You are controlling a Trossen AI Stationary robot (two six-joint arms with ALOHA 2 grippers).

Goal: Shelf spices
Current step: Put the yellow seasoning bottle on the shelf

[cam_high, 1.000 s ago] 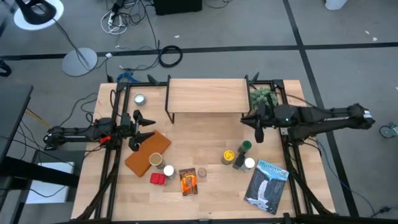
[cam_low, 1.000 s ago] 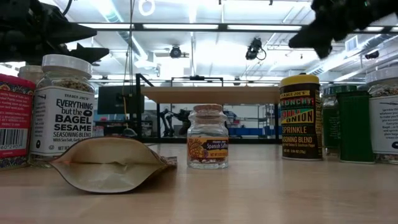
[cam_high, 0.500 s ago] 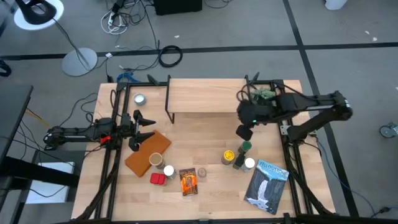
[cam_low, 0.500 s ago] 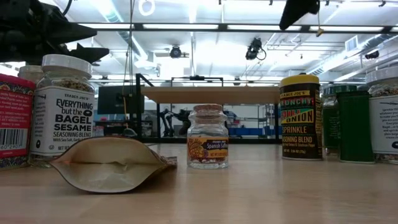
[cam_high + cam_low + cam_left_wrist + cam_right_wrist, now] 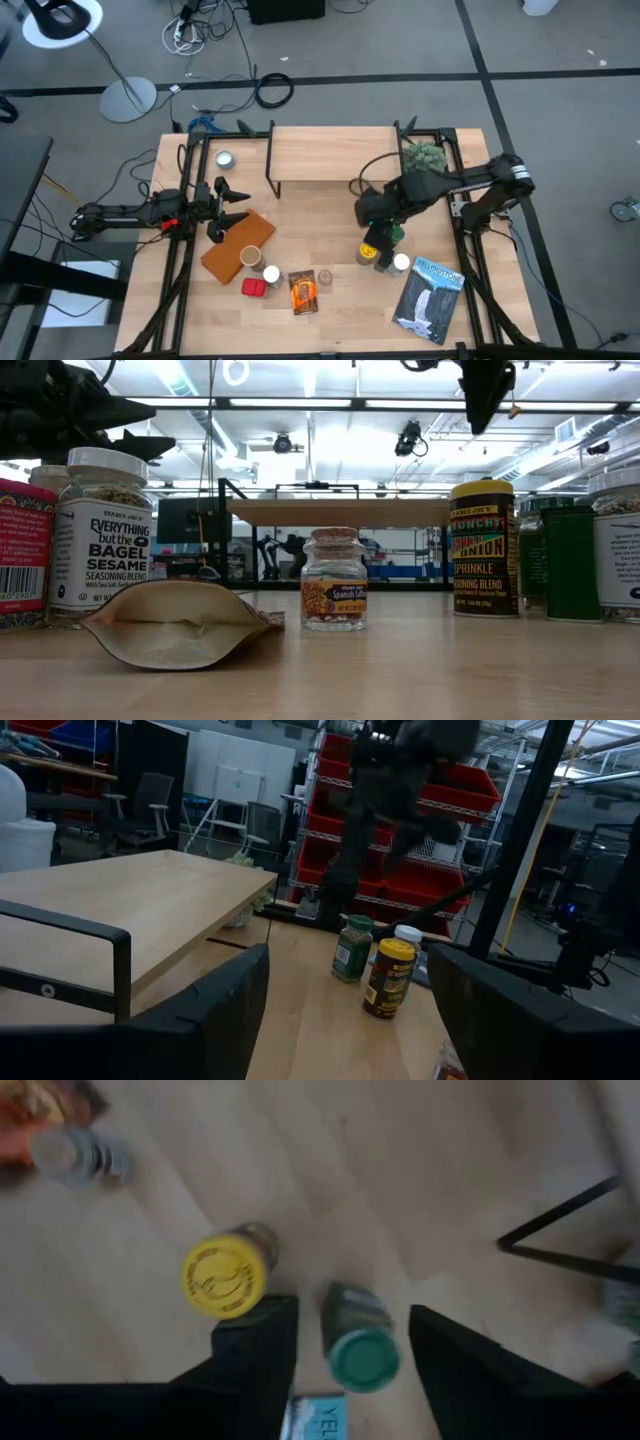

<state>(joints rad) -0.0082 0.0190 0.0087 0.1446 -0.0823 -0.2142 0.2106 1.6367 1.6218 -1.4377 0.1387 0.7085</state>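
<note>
Right gripper, jaws parted, empty, hovers directly above upright green-lidded glass spice jar; yellow-lidded cylindrical jar just beside. Left gripper far off.

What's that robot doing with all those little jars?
It's putting spices away on the shelf, but none are up there yet. The right gripper hangs open over the green-lidded jar, next to the yellow-lidded jar, and isn't holding anything. The left gripper waits open on the other side, near the flat brown packet.
</note>
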